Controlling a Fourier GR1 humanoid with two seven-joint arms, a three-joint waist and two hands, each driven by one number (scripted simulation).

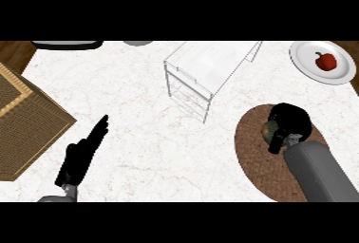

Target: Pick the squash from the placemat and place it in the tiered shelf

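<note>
The right hand (289, 124) is down on the placemat (261, 161), its black fingers curled round the squash (269, 130). Only a small dark green, mottled patch of the squash shows at the hand's left side; the rest is hidden under the palm and fingers. The grey right forearm runs from the hand toward the counter's near right corner, crossing the placemat.

The placemat is a brown woven oval lying by the counter's right edge, reaching down to the near edge. The squash sits over its far part, so it is not yet in the shelf.

The left hand (82, 154) shows near the counter's near left part, fingers straight and together, pointing up and to the right, holding nothing and touching no object.

The tiered shelf (207, 71) stands at the middle of the counter's far edge, a clear, white-framed rack with its tiers seen from above; it is well apart from the placemat, to its far left.

A white plate (308, 69) sits at the far right corner with a red bell pepper (325, 61) on it. A woven basket (24, 126) lies along the counter's left edge. A dark, rounded object (67, 45) is cut off at the far left corner, and a small grey one (138, 42) sits just beside it along the far edge.
</note>
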